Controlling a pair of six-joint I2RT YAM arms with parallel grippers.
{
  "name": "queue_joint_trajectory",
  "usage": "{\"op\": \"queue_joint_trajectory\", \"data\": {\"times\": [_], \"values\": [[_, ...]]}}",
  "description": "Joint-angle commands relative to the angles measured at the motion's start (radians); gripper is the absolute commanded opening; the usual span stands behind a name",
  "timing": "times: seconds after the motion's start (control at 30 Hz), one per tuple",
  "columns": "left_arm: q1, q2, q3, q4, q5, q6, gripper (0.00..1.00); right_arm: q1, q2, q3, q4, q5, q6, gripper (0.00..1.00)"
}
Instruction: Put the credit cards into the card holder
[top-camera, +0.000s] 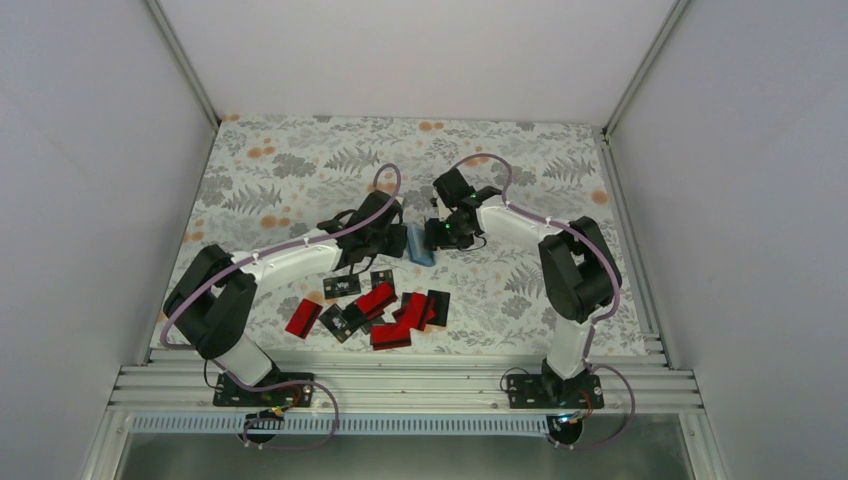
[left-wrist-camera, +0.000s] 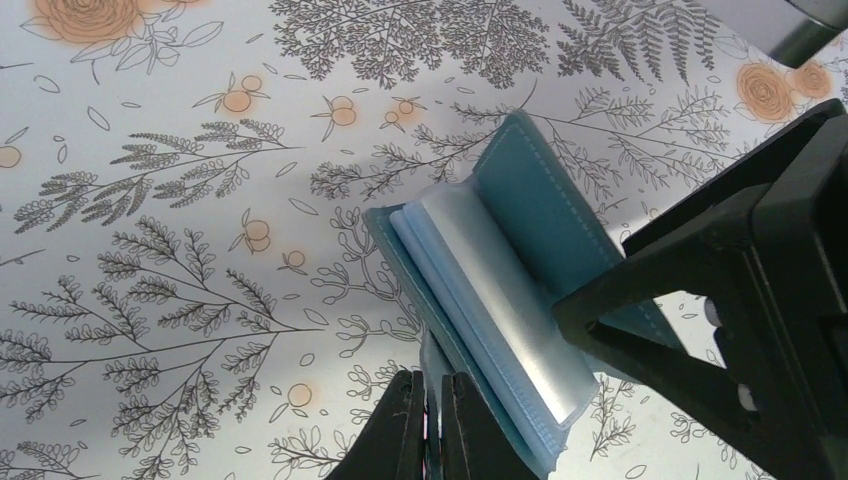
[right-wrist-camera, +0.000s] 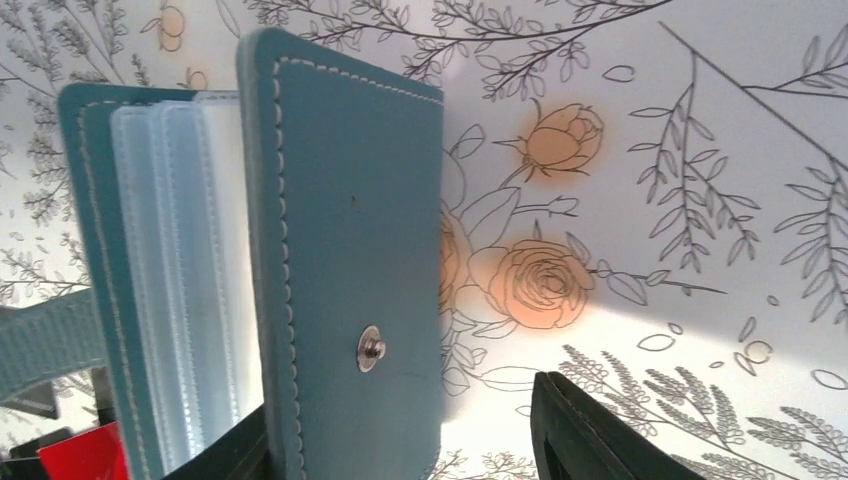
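The card holder (right-wrist-camera: 350, 200) stands open and upright between the two arms, above the middle of the bench (top-camera: 300, 170). The credit cards (top-camera: 375, 305) lie scattered and partly overlapping nearer the arm bases, well apart from it. The holder looks light and soft: stitched teal covers that flex at the spine, with a fan of thin clear sleeves (right-wrist-camera: 190, 250) inside that will sag or stick together unless the covers are held apart. A cover edge away from the snap stud (right-wrist-camera: 371, 349) looks the best place to take it, leaving the sleeve mouths free. The left hand (left-wrist-camera: 432, 380) is pinched nearly shut on something thin at the holder's lower edge, apparently a cover or its strap, though the wrist view shows it only edge-on. The right hand (right-wrist-camera: 400, 420) straddles the studded cover with its jaws partly apart and a gap showing on the outer side. The cards look stiff, thin and slick. Lying flat, they will be hard to lift except by an edge or where one overlaps another. The bench wears a smooth floral cloth that gives little friction. Plain pale walls (top-camera: 90, 150) close it in on three sides, leaving little room for the arms to swing.
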Motion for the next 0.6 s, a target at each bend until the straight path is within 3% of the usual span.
{"op": "queue_joint_trajectory", "data": {"times": [0.0, 0.23, 0.57], "values": [[0.018, -0.032, -0.014, 0.0, -0.021, 0.014, 0.02, -0.008, -0.027, -0.008, -0.014, 0.068, -0.01, 0.51], [0.074, -0.032, -0.034, 0.016, -0.01, 0.063, 0.02, -0.039, -0.042, -0.083, 0.068, 0.065, -0.007, 0.4], [0.175, 0.016, -0.06, 0.1, 0.041, 0.142, 0.02, -0.068, -0.004, -0.118, 0.135, 0.005, -0.007, 0.08]]}}
